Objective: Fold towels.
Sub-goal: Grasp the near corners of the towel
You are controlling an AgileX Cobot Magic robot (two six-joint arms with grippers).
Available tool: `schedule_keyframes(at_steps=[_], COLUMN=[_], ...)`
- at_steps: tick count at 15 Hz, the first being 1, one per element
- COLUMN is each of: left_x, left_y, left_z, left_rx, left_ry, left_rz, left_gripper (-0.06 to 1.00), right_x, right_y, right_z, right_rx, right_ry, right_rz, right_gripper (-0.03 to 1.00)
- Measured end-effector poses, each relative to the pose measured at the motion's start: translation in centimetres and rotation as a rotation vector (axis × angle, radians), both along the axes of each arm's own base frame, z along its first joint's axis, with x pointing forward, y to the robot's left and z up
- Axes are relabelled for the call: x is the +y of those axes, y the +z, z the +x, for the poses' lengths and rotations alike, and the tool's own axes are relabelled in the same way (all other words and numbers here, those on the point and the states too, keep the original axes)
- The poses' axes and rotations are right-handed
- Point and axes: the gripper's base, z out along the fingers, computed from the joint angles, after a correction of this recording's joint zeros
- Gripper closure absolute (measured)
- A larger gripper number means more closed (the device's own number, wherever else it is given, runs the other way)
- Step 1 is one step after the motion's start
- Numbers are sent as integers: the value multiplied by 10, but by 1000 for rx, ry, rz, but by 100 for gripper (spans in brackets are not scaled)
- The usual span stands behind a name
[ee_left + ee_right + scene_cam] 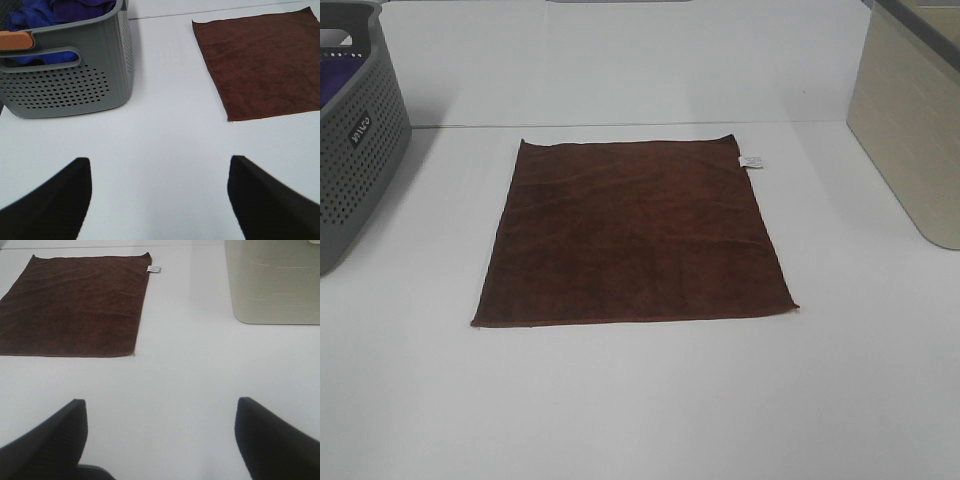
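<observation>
Towel (635, 235) lies apart from left gripper (159, 167), right gripper (160, 407).

Bright, even, diffuse light leaves the white table (640, 420) nearly washed out. In the exterior high view, the grey basket (360, 150) at nine o'clock casts a faint, soft-edged shadow. Close to the wrist lenses, the left gripper (159, 200) and right gripper (160, 440) blur into featureless black.

Left of towel (635, 232): grey basket (360, 150), well apart; bare table (640, 400) between.
Right of towel: beige bin (905, 140), well apart; open lane between.
Near side of towel: bare table.
Beyond towel: bare table.
</observation>
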Motion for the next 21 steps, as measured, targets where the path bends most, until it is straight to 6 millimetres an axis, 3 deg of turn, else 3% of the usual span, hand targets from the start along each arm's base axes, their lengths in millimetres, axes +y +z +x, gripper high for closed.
schedule_keyframes(at_steps=[21], left_x=[0], left_y=[0], left_z=[0], left_rx=[0], left_ry=[0], left_rz=[0], left_gripper=[22], right_x=[0], right_y=[0], right_z=[0], right_rx=[0], right_ry=[0], right_rz=[0], right_gripper=[20])
